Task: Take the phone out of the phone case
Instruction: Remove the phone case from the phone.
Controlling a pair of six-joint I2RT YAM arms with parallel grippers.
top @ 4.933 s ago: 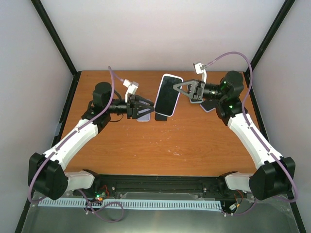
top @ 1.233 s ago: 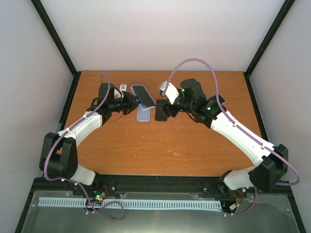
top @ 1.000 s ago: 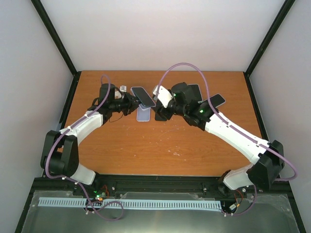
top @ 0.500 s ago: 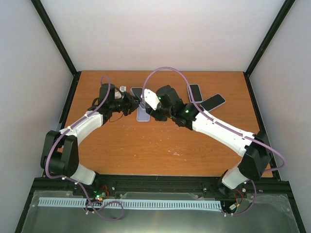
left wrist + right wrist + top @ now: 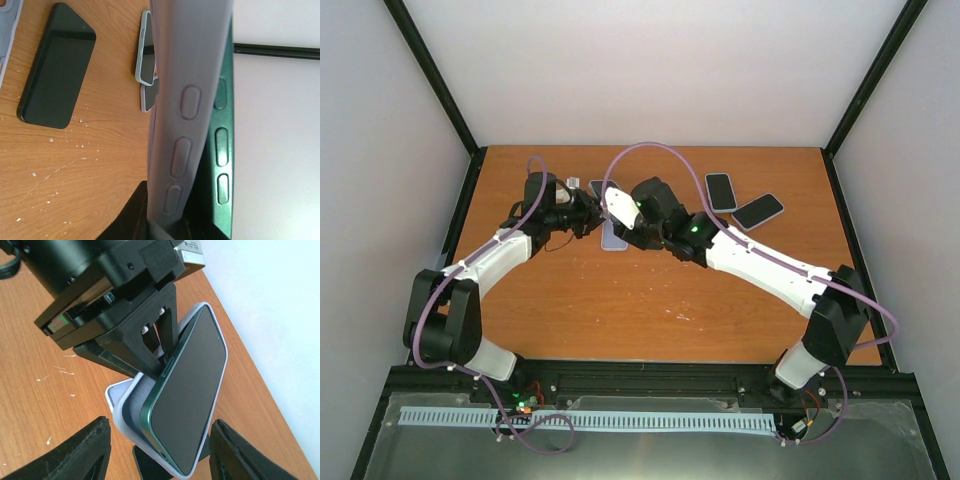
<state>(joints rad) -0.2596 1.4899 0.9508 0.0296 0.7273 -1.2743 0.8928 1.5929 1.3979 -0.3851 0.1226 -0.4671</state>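
Tabletop (image 5: pixel 620 310): brown wood, flecked with white specks.
Left pincer (image 5: pixel 160 347): clenched on the phone case (image 5: pixel 185 100). The case is lavender and held tilted above the wood, at about 11 o'clock from tabletop centre in the top view.
Right pincer (image 5: pixel 160 426): released, fingers straddling the case's free end with a gap on either side.
Phone (image 5: pixel 187 390): dark green, sits crooked in the case, one long edge lifted clear of the case wall.
Spare phone A (image 5: pixel 720 191) and spare phone B (image 5: pixel 758 210): flat on the wood at 1 o'clock, near each other.

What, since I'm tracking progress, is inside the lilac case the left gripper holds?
A dark green phone, one end lifted above the rim of the lilac case. The case floor beneath is partly hidden.
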